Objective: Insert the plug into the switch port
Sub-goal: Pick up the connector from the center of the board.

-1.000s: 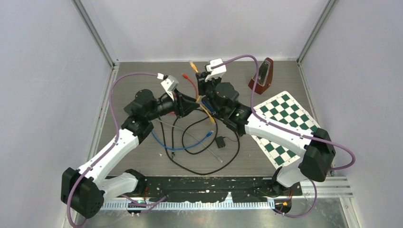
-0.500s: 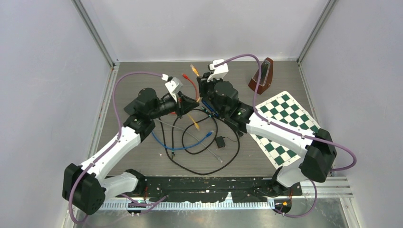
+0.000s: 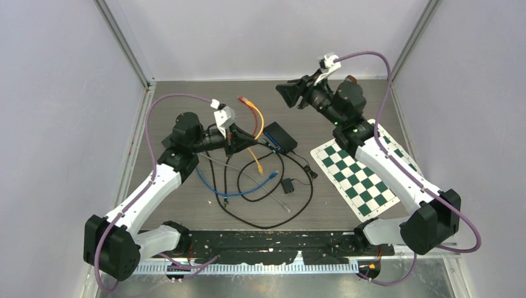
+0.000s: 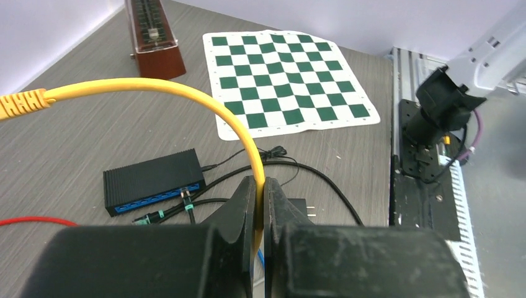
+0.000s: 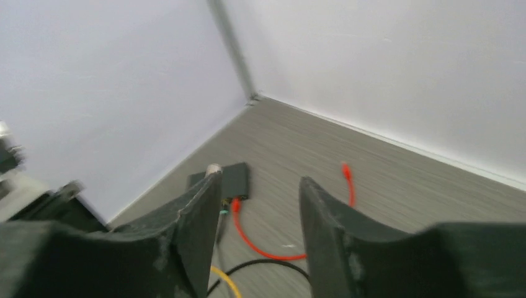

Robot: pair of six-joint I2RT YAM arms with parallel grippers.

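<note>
Yellow cable [image 4: 186, 93] pinched in left gripper [image 4: 260, 183]. Its fingers are closed tight on the cord, well back from the plug [image 4: 22, 102]. The plug sits at the left edge of the left wrist view, hanging free in the air at the end of a long arch. Switch [image 4: 152, 180] is left of centre in that view and centre of the top view, flat on the table [image 4: 93, 136].

Risks, as I judge them:
- The grip is far from the plug, so the tip will likely droop or swing and miss the port.
- The cord is thin, round and smooth, so it could slip or twist between the pads.
- The switch looks light and nothing pins it, so a push could just slide it.
- Some ports already hold plugs. The black cables [image 4: 310, 180] looped beside the switch could snag.
- Can't tell which way the plug's clip faces; wrong way up, it would jam.

Right gripper [image 5: 257, 186] is raised in the upper right of the top view, away from the switch. Its fingers are partly apart and hold nothing.

Materials:
- The plug has a ribbed rubbery boot.
- The switch is a black ridged box with a blue port strip on its front.
- The table is grey wood-grain, matte.
- Red cable [image 5: 291, 254] is thin and lies on the table.
- Checkered mat [image 4: 285, 81] is flat, green and white, upper centre in the left wrist view.
- Wooden metronome [image 4: 152, 37] is tapered, top left in the left wrist view.
</note>
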